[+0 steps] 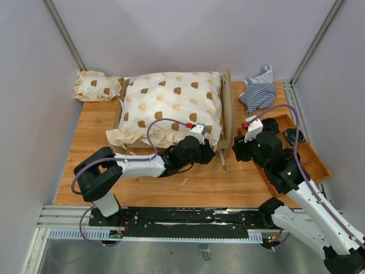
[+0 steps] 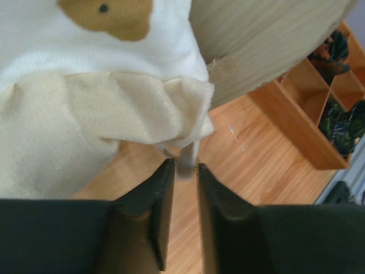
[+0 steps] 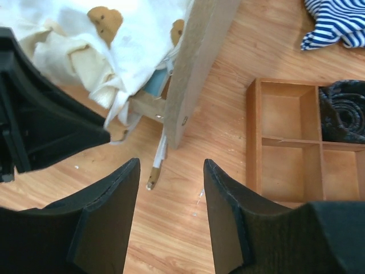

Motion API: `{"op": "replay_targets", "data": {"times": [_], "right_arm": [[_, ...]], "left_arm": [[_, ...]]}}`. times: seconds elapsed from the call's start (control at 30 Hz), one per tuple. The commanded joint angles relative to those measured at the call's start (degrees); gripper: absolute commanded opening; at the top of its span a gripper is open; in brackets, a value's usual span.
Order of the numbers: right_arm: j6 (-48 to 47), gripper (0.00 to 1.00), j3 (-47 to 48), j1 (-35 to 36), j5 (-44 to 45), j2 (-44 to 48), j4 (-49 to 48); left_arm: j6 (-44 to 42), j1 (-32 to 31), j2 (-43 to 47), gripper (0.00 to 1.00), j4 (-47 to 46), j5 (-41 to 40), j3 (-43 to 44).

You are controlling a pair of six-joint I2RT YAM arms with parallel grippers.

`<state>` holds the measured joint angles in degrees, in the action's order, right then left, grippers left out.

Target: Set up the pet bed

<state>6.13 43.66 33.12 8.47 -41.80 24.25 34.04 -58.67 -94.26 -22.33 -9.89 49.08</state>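
Note:
The pet bed (image 1: 226, 108) lies at the back of the table under a big cream bear-print cushion (image 1: 171, 103); its rounded wooden end board (image 3: 197, 63) faces right. My left gripper (image 1: 210, 153) is at the cushion's near right corner. In the left wrist view it (image 2: 182, 165) is open by a narrow gap, and a white tie (image 2: 188, 158) hanging from the cushion's frill (image 2: 114, 108) sits between the fingertips. My right gripper (image 3: 171, 162) hovers open over bare wood just right of the end board. A white strap with a tan end (image 3: 153, 174) lies ahead of its left finger.
A small bear-print cushion (image 1: 94, 85) sits at the back left. Crumpled blue-and-white striped cloth (image 1: 259, 91) lies at the back right. A compartmented wooden tray (image 1: 311, 157) with dark items stands along the right edge, close to my right arm.

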Motion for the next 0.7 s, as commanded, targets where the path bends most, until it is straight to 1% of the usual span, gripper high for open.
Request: {"op": "replay_targets", "data": {"times": [0.0, 0.03, 0.07, 0.17, 0.2, 0.23, 0.33, 0.5, 0.67], "right_arm": [[-1.3, 0.49, -3.4, 0.71, -6.97, 3.91, -1.84], [-2.2, 0.49, -4.43, 0.67, -9.46, 4.79, -3.5], [-3.08, 0.49, -5.82, 0.7, -11.92, 5.52, -5.33], [-6.29, 0.46, -9.48, 0.71, -18.5, 7.45, -11.66], [-7.0, 0.46, -10.52, 0.65, -20.05, 7.86, -13.82], [-7.95, 0.45, -11.48, 0.68, -22.25, 8.18, -15.85], [-9.05, 0.46, -14.83, 0.64, -25.98, 8.56, -21.76], [-8.8, 0.52, -20.0, 0.67, -28.18, 8.25, -31.08], [-7.22, 0.51, -22.82, 0.67, -29.97, 6.28, -37.18]], "left_arm": [[0.15, -0.65, 3.86, 0.12, -0.29, -2.45, 0.61], [0.14, -0.6, 5.63, 0.04, 1.14, -4.03, 0.77], [-0.01, -0.64, 7.7, 0.01, 2.84, -4.93, 1.21], [-0.25, -0.55, 10.04, 0.0, 7.27, -4.8, 3.78], [0.46, -0.48, 10.13, 0.02, 8.98, -4.48, 4.84], [1.35, -0.38, 10.15, 0.07, 10.71, -3.65, 5.77], [3.9, -0.17, 10.23, 0.13, 11.8, 0.03, 7.21], [5.3, -0.01, 11.22, 0.14, 12.52, 3.39, 8.23], [5.46, 0.14, 12.44, 0.15, 13.3, 3.0, 8.27]]}}
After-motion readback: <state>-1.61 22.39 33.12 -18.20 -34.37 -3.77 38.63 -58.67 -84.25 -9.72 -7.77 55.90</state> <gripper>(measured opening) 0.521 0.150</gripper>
